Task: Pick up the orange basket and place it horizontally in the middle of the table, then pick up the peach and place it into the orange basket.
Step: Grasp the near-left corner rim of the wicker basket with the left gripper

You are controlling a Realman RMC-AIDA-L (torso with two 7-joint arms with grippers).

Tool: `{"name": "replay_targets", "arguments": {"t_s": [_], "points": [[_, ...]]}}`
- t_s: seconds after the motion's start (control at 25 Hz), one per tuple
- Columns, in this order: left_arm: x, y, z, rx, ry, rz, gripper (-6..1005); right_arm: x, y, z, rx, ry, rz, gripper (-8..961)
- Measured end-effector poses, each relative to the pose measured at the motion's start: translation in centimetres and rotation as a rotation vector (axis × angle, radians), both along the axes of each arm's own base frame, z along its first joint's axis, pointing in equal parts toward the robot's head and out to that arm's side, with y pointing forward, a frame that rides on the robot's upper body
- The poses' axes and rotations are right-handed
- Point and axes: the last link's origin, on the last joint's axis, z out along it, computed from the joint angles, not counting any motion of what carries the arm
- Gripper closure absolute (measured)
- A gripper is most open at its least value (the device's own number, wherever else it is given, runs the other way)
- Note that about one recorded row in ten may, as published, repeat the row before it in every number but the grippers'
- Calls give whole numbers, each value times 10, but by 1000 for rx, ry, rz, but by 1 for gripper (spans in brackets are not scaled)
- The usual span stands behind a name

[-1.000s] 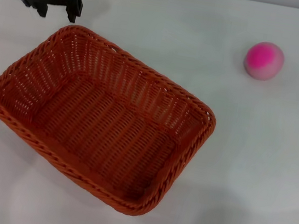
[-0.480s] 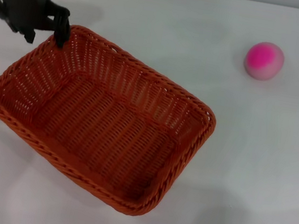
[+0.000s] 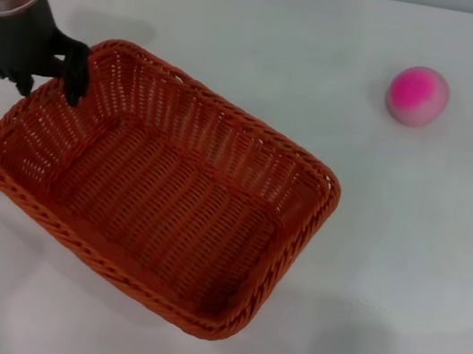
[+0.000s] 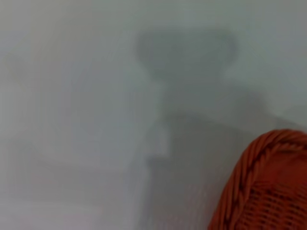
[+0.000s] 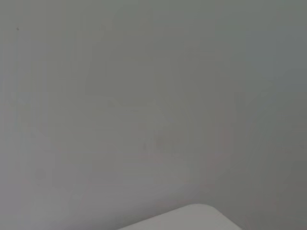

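Orange basket (image 3: pixel 156 195) sits skewed on left half of surface (image 3: pixel 422 263), open side up, nothing inside. Left end effector (image 3: pixel 48 91) at basket's far-left corner, fingers astride braided rim, one inside, one outside; jaws parted, not yet clamped. Left wrist view catches that rim corner (image 4: pixel 268 187). Peach (image 3: pixel 418 96) near surface's far-right edge, well apart from basket. Right end effector not visible.
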Motion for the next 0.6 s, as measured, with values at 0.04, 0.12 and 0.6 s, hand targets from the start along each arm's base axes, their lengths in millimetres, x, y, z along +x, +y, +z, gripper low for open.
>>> {"name": "replay_targets", "arguments": {"t_s": [0.04,0.12,0.6], "points": [[-2,0,1,0,4,5,474,0,0,0,-1,0,-2,104],[-2,-1,4,0,13,8,473,1,0,1,0,-1,-3,104],[-9,-1,7,-4,88,-7,469,0,2,1,7,14,2,105]]}}
